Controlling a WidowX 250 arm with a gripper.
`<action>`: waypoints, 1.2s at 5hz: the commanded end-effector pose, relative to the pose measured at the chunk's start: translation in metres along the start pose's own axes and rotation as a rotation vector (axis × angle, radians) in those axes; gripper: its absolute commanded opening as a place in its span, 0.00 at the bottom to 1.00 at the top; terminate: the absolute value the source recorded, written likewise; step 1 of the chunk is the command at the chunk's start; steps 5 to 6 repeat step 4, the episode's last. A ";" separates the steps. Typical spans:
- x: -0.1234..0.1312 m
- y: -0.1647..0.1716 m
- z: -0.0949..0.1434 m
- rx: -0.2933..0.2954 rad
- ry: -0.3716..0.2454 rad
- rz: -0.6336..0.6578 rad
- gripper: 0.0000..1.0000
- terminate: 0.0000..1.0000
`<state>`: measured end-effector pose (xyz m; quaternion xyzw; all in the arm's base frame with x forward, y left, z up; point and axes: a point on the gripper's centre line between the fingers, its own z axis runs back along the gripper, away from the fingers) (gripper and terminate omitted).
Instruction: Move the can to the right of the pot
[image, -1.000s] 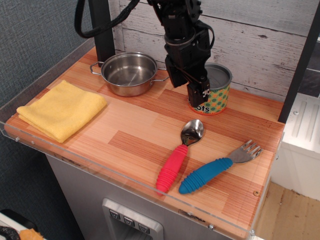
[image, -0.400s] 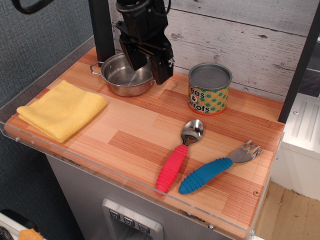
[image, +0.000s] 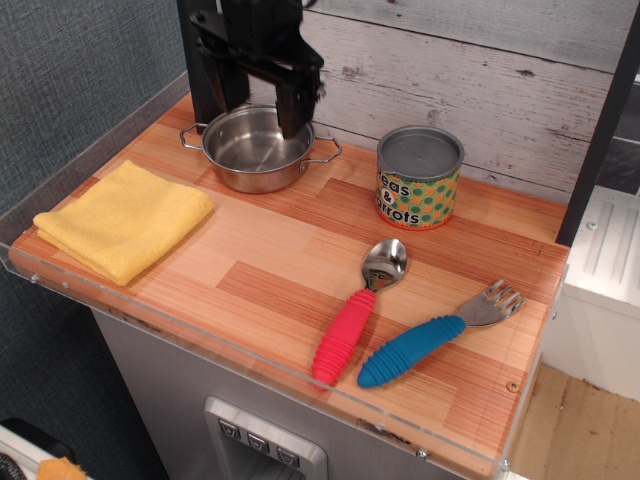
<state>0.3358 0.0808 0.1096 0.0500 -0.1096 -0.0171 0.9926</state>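
Five items on a striped wood-laminate tabletop

Pot (image: 258, 148): round, shiny steel, two thin loop handles, at 11 o'clock. Can (image: 420, 178): squat tin, grey metal lid, orange label with green dots, upright at 3 o'clock of the pot, apart from it. Gripper (image: 262, 95): black, jaws spread wide, empty, above the pot. Cloth (image: 125, 218): yellow, folded, 9 o'clock. Spoon (image: 360, 311), ribbed red handle; fork (image: 440, 333), ribbed blue handle; 5 o'clock.
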 end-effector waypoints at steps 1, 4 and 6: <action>0.012 0.040 0.011 0.065 0.015 0.294 1.00 0.00; 0.014 0.065 0.000 0.086 0.023 0.411 1.00 1.00; 0.014 0.065 0.000 0.086 0.023 0.411 1.00 1.00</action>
